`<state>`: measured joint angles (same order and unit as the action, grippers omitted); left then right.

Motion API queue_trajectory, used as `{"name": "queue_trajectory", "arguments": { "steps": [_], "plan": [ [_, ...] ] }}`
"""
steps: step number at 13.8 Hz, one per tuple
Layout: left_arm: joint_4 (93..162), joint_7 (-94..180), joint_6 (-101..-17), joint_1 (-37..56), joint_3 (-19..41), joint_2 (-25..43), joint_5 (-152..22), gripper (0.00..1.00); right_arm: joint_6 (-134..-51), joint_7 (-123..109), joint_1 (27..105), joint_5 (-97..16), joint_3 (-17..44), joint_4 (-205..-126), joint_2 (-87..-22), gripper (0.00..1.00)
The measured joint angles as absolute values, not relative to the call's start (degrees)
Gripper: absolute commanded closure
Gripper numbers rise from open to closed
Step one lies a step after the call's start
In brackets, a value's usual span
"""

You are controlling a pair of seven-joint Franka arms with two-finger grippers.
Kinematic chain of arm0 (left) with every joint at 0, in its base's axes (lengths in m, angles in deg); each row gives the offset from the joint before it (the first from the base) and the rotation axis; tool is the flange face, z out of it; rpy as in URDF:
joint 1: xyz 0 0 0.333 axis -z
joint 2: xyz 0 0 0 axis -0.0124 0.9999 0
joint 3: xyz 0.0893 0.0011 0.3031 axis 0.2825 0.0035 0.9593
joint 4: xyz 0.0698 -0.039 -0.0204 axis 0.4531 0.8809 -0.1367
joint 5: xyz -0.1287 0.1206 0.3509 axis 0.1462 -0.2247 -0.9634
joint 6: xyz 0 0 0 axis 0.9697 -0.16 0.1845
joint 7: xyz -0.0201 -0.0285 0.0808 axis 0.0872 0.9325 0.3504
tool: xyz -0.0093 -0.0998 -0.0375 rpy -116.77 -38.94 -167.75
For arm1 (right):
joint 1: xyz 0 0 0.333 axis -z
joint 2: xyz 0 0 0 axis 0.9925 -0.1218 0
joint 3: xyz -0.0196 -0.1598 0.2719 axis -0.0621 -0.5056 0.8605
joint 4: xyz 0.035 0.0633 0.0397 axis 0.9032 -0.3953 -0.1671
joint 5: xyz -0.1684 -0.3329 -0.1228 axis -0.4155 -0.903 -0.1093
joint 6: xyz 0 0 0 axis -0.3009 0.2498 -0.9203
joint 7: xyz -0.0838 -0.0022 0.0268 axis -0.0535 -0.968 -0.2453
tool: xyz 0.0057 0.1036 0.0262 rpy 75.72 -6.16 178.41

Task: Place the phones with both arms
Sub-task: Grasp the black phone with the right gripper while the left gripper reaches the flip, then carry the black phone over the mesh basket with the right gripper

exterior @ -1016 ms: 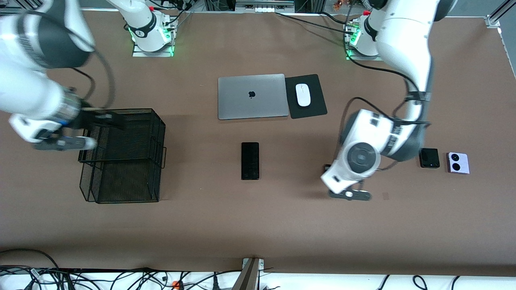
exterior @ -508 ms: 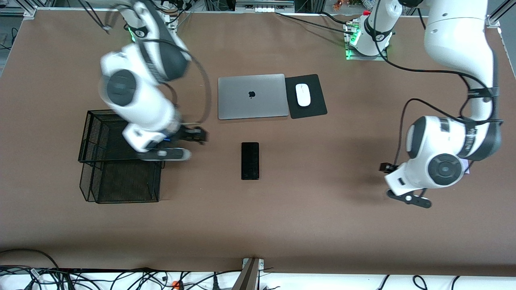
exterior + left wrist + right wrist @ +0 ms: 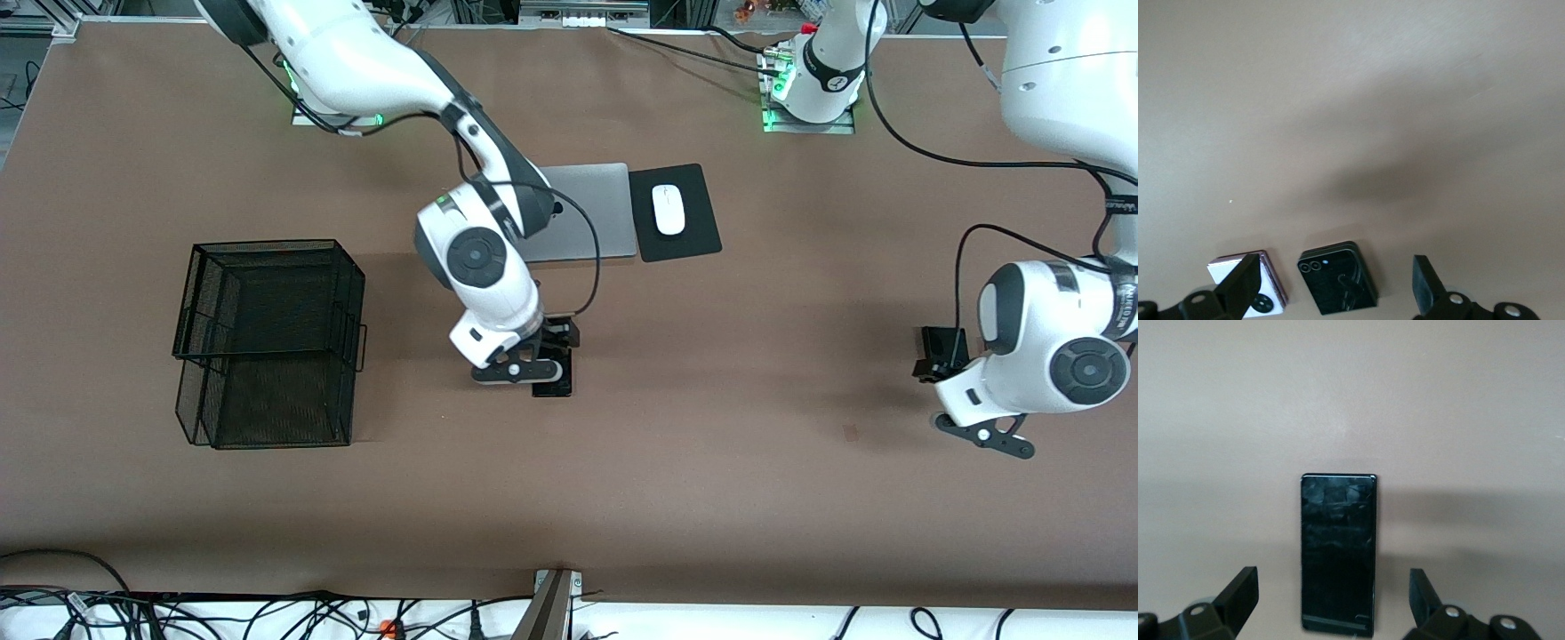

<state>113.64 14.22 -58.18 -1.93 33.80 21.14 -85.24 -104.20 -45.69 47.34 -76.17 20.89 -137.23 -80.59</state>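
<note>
Here both grippers hang open — right gripper (image 3: 1331, 600) over long black phone (image 3: 1338, 550).

You have even, rather bright light from above in the front view, and the brown table (image 3: 711, 444) shows no glare. Under each arm you see only a soft, wide shadow. The front view is sharp, without motion blur. In the left wrist view a diffuse dark shadow lies on the table above the small black flip phone (image 3: 1337, 277). The right wrist view looks softer, and the long black phone (image 3: 1338, 550) gives faint reflections on its glass.
</note>
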Motion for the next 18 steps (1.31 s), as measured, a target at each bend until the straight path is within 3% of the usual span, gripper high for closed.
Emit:
{"name": "queue_trajectory", "arguments": {
  "steps": [3, 7, 11, 18],
  "plan": [
    [117.74, 12.4, -63.56, -6.36, 32.57, 20.25, -84.18, 0.0, -104.89, -45.75, 46.8, -79.74, 20.83, -136.82, -82.86, 0.0],
    [123.6, 11.65, -69.42, -16.53, 26.67, 19.2, -80.42, 0.0, -106.34, -45.75, 46.46, -79.87, 20.84, -136.84, -84.32, 0.0],
    [129.34, 12.05, -71.47, -17.91, 26.0, 16.21, -79.54, 0.0, -112.9, -45.78, 45.92, -78.89, 20.87, -138.33, -85.63, 0.0],
    [135.51, 15.61, -78.3, -19.94, 25.96, 14.71, -77.38, 0.0, -113.58, -46.07, 44.77, -78.8, 20.91, -138.74, -87.09, 0.01]
  ]
}}
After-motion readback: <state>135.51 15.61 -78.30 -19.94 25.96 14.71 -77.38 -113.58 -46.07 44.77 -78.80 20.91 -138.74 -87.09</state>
